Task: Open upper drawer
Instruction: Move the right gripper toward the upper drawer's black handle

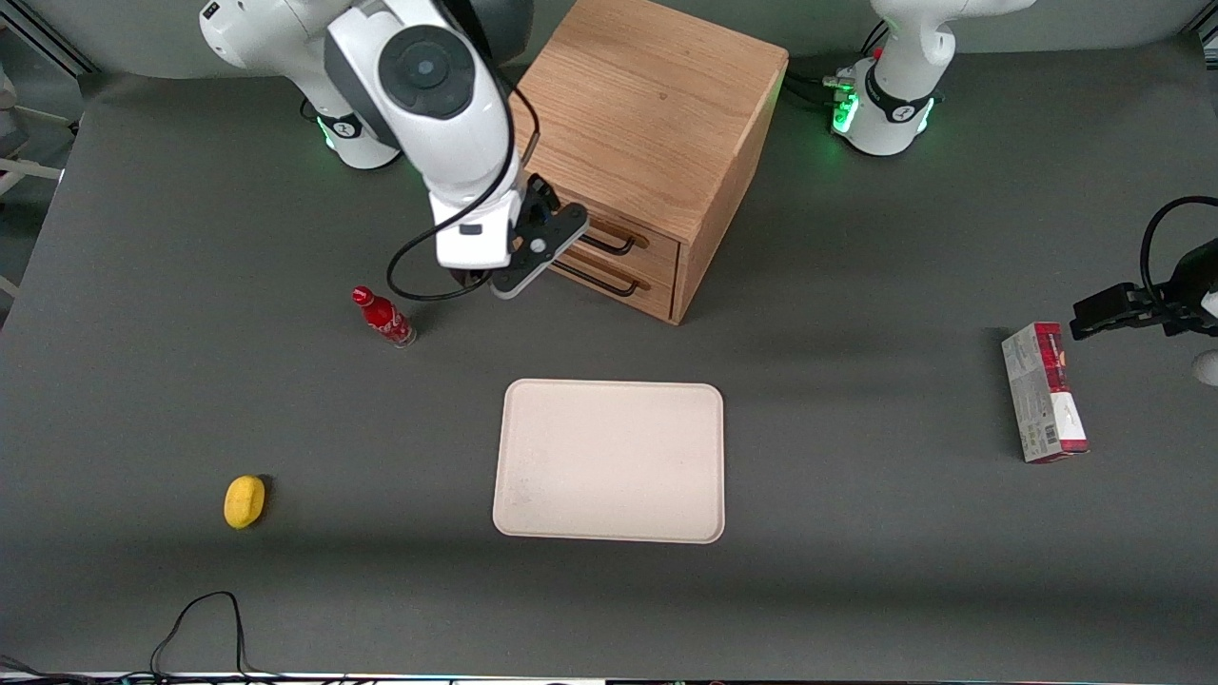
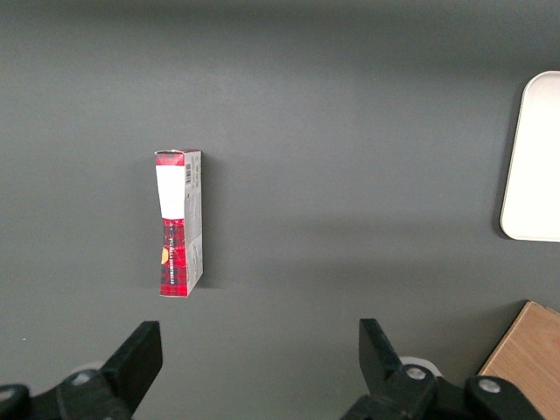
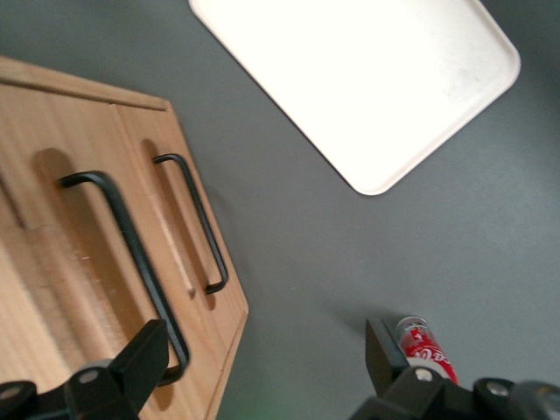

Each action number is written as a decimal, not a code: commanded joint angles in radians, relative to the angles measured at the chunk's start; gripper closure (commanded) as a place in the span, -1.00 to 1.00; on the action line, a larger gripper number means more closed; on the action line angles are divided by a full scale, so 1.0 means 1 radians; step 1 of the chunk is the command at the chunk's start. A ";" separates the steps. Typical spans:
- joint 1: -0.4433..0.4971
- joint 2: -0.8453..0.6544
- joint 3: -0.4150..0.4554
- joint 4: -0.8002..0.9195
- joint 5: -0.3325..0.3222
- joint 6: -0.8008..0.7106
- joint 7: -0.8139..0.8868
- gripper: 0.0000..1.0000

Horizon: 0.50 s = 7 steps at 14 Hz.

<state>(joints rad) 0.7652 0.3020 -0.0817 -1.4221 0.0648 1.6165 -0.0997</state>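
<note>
The oak cabinet [image 1: 647, 124] stands at the back of the table with both drawers shut. The upper drawer [image 1: 657, 240] has a thin black wire handle [image 1: 609, 244]; the lower drawer's handle [image 1: 599, 280] is just below it. In the right wrist view the upper handle [image 3: 131, 262] is the larger one and the lower handle [image 3: 199, 223] is beside it. My right gripper [image 1: 531, 255] hangs in front of the drawer fronts, at their end toward the working arm. It is open and empty [image 3: 262, 372]. One finger [image 3: 140, 360] shows over the upper handle's end.
A cream tray [image 1: 609, 461] lies nearer the front camera than the cabinet, and also shows in the right wrist view [image 3: 367, 79]. A red bottle [image 1: 385, 319] stands beside my gripper [image 3: 427, 346]. A yellow object [image 1: 245, 501] lies toward the working arm's end. A red-grey box [image 1: 1044, 392] lies toward the parked arm's end.
</note>
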 commanded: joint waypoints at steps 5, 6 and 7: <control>0.034 0.013 -0.013 0.025 0.053 -0.015 -0.124 -1.00; 0.029 0.009 -0.018 0.023 0.093 -0.017 -0.158 -1.00; 0.029 0.009 -0.021 0.025 0.124 -0.018 -0.181 -1.00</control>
<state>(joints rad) 0.7918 0.3083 -0.0855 -1.4213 0.1171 1.6163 -0.2046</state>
